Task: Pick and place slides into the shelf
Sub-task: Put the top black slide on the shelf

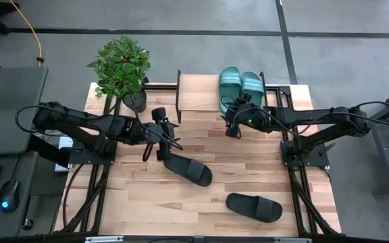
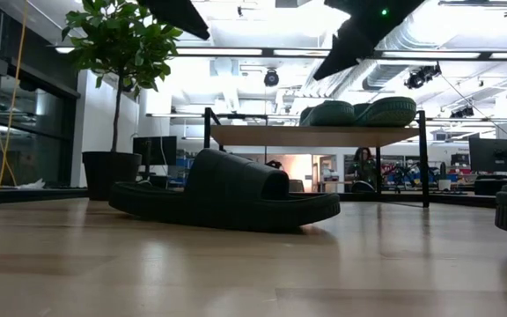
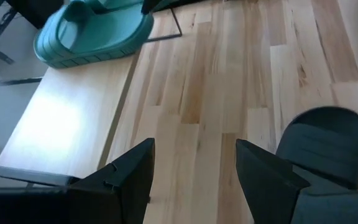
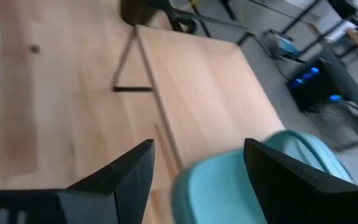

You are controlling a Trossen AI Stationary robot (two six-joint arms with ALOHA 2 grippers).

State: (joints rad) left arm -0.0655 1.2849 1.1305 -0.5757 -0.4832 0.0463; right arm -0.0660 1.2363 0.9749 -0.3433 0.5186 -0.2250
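Two teal slides (image 1: pixel 240 84) lie side by side on the shelf (image 1: pixel 201 94) at the table's far edge; the low view shows the teal slides (image 2: pixel 359 112) on the shelf's plank (image 2: pixel 262 135). One black slide (image 1: pixel 189 169) rests sole-down mid-table, and a second black slide (image 1: pixel 254 206) lies nearer the near edge. My left gripper (image 1: pixel 161 145) hangs open in the air just left of the first black slide (image 3: pixel 322 140). My right gripper (image 1: pixel 230 125) hovers open over the shelf's near edge, with a teal slide (image 4: pixel 247 186) below its fingers.
A potted plant (image 1: pixel 121 67) stands at the table's far left corner, beside the shelf. The shelf's left half (image 4: pixel 197 81) is bare wood. Bare tabletop (image 1: pixel 134 202) lies toward the near left. Black frame rails (image 1: pixel 292 169) run along both table sides.
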